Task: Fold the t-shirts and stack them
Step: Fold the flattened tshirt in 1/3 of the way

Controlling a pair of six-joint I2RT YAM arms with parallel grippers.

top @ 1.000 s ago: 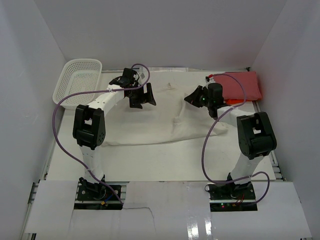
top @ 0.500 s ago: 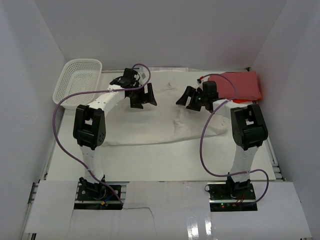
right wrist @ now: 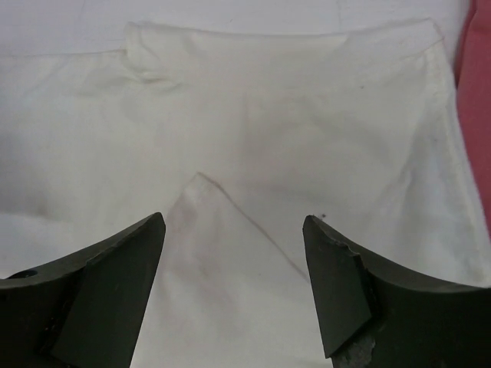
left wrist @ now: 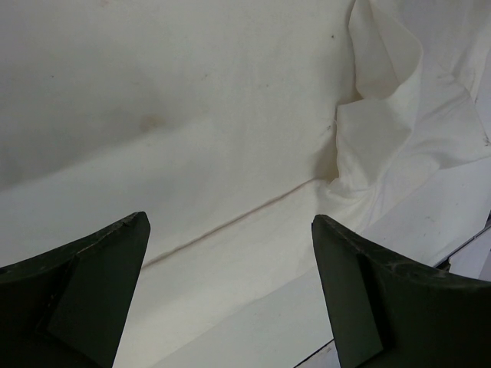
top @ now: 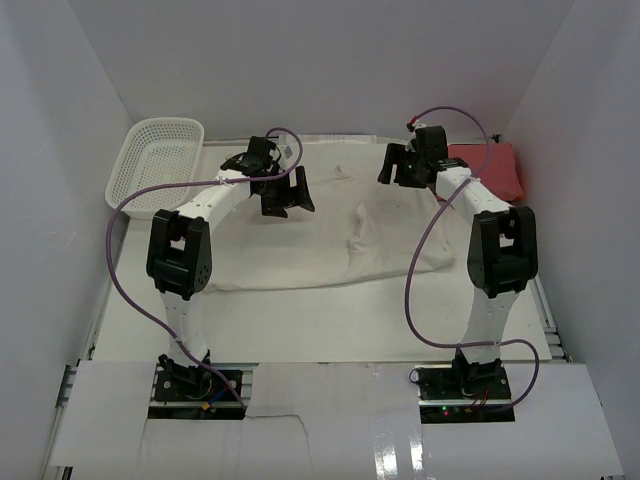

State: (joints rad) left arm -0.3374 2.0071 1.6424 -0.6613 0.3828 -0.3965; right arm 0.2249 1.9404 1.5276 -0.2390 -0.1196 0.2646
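The cream-white t-shirt (top: 320, 245) lies spread and rumpled across the middle of the table, with a raised crease on its right half. The red t-shirt (top: 497, 168) lies folded at the back right corner. My left gripper (top: 283, 193) hangs open above the white shirt's left part; in the left wrist view only cloth (left wrist: 192, 115) lies under its spread fingers, and the gripper (left wrist: 229, 222) holds nothing. My right gripper (top: 396, 165) is open over the shirt's far right part. Below the right gripper (right wrist: 233, 221) a folded corner of white cloth (right wrist: 222, 253) points away, and the red shirt (right wrist: 479, 115) shows at the right edge.
A white mesh basket (top: 155, 160) stands at the back left corner, beside the white shirt's edge. White walls enclose the table on three sides. Purple cables loop from both arms over the table.
My right gripper has opened, letting go of the white cloth, and has moved away toward the back of the table next to the red shirt. The left arm has stayed put.
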